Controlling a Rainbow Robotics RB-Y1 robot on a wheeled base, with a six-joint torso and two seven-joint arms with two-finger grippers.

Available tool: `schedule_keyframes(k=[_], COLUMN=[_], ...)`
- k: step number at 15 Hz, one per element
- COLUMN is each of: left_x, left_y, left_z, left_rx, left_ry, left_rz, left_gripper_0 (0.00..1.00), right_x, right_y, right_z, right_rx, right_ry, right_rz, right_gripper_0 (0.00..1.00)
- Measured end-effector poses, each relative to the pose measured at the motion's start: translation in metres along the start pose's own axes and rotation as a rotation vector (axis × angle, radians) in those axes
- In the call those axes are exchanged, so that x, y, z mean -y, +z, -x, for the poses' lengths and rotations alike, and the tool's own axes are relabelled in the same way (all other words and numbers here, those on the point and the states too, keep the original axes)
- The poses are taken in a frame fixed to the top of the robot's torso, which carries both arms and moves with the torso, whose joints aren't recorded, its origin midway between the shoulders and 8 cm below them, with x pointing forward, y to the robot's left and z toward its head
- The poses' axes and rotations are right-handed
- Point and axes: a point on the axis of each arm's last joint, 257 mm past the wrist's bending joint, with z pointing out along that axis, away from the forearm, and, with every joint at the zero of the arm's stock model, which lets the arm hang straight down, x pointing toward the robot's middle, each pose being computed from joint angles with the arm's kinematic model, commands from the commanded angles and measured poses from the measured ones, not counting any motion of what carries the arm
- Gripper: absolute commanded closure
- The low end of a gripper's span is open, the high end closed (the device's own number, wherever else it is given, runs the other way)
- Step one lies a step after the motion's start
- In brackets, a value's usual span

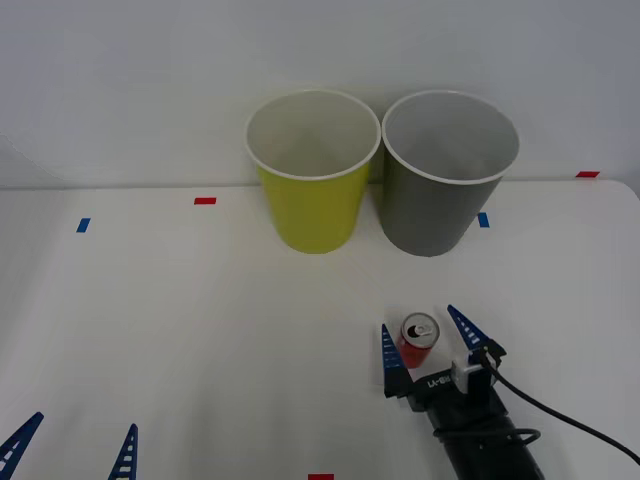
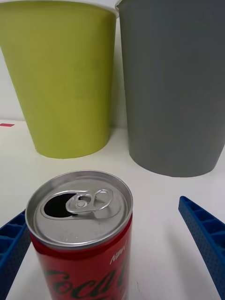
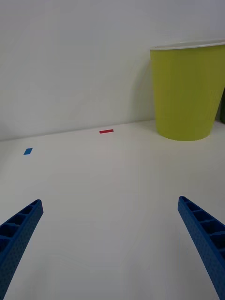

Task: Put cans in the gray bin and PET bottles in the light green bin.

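While the red can (image 1: 417, 340) stands upright on the white desk (image 1: 200, 340), its opened top and pull-tab facing up, it sits between the blue fingers of the right tool (image 1: 429, 338), which are spread wide with a gap showing on the one side; whether the other finger touches the can cannot be determined. The can is off-centre in the span, closer to the finger on the robot's left. Risk noted: on closing, that nearer finger would likely meet the can first and could push or tip it before the far finger arrives.

The gray bin (image 1: 448, 172) stands beyond the can, near the back of the desk, touching or just beside the light green bin (image 1: 312, 170). Risk noted: with the rims so close, a release slightly off to the robot's left could drop the can into the wrong bin.

The left tool (image 1: 75, 447) waits wide open and empty at the near left desk edge.
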Motion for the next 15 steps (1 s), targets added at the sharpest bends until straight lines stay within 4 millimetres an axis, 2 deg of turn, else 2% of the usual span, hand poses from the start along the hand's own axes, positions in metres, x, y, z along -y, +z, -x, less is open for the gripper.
schedule_keyframes(k=[1,2,3,9,13,15], left_x=[0.000,0.000,0.000,0.000,0.000,0.000], left_y=[0.000,0.000,0.000,0.000,0.000,0.000], left_z=[0.000,0.000,0.000,0.000,0.000,0.000], left_rx=[0.000,0.000,0.000,0.000,0.000,0.000], left_ry=[0.000,0.000,0.000,0.000,0.000,0.000], left_rz=[0.000,0.000,0.000,0.000,0.000,0.000], left_gripper_0=[0.00,0.00,0.00,0.00,0.00,0.00], right_x=[0.000,-0.001,-0.002,-0.002,0.007,0.012], right_y=[0.001,0.002,0.003,0.005,0.004,0.005], right_z=[0.000,0.000,0.001,0.002,0.002,0.009], right_rx=[-0.003,-0.003,-0.002,0.001,0.002,0.008], right_ry=[0.003,0.007,0.014,0.085,0.118,0.118], right_rz=[0.000,0.002,0.004,-0.009,-0.024,-0.027], right_gripper_0=[0.49,0.72,0.88,0.93,0.95,0.96])
